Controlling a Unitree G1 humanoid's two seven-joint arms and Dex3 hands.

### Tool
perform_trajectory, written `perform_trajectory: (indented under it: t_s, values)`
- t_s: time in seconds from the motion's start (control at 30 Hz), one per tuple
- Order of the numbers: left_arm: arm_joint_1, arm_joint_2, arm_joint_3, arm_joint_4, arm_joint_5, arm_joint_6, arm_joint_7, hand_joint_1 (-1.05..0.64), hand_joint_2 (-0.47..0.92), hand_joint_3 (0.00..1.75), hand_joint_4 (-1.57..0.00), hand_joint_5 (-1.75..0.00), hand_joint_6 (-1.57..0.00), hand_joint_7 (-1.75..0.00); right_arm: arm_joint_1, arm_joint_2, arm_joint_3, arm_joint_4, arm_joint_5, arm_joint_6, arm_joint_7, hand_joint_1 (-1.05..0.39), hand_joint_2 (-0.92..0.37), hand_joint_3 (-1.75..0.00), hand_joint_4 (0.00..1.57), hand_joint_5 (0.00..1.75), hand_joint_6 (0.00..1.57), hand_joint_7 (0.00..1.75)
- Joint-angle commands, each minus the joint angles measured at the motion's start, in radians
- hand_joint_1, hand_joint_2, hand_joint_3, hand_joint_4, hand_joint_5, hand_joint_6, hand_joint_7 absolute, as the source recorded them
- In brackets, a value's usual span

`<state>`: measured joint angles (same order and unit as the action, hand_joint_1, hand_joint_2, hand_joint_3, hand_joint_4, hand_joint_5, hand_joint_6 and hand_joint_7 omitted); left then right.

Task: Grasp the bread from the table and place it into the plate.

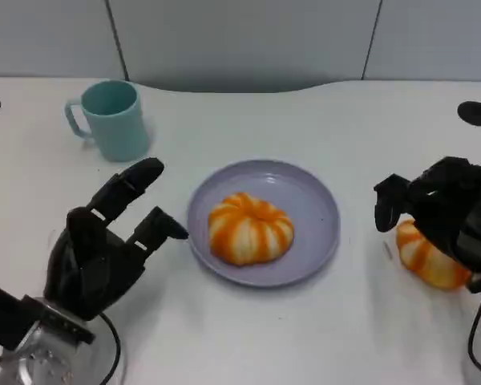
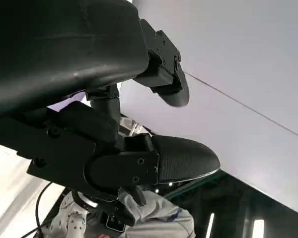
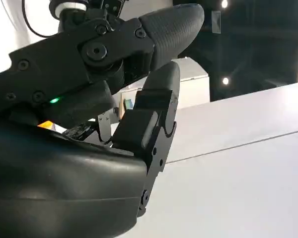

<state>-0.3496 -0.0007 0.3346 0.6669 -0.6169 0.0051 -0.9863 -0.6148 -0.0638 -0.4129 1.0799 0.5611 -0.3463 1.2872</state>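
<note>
One orange-and-white striped bread (image 1: 249, 228) lies in the middle of the lilac plate (image 1: 317, 200) at the table's centre. A second striped bread (image 1: 425, 261) lies on the white table to the right of the plate. My right hand (image 1: 445, 212) hangs over it and hides its far side, fingers bent down toward the plate. The right wrist view shows that hand (image 3: 89, 99) with its fingers apart and nothing between them. At the lower left, beside the plate, my left hand (image 1: 104, 249) is raised with fingers spread and empty; the left wrist view shows it (image 2: 89, 124) likewise.
A teal mug (image 1: 108, 119) stands at the back left, handle pointing left. Two black round holes (image 1: 475, 112) sit near the table's far corners. Grey wall panels rise behind the table's curved back edge.
</note>
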Motion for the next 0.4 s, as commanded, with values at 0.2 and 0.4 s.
perform_trajectory:
  t_s: [0.2, 0.4]
  values:
    - [-0.002, 0.021, 0.022, -0.012, -0.017, 0.012, 0.02, -1.03, 0.92, 0.35, -0.54, -1.73, -0.47, -1.28, -0.01, -0.003, -0.004, 0.006, 0.004, 0.038, 0.026, -0.54, -0.89, 0.0, 0.72, 1.29, 1.04, 0.34]
    - [-0.004, 0.031, 0.031, -0.011, -0.022, 0.029, 0.017, -0.97, 0.92, 0.25, -0.66, -1.75, -0.48, -1.42, -0.013, 0.003, -0.004, -0.002, 0.001, 0.044, 0.026, -0.54, -0.85, 0.0, 0.72, 1.4, 1.08, 0.28]
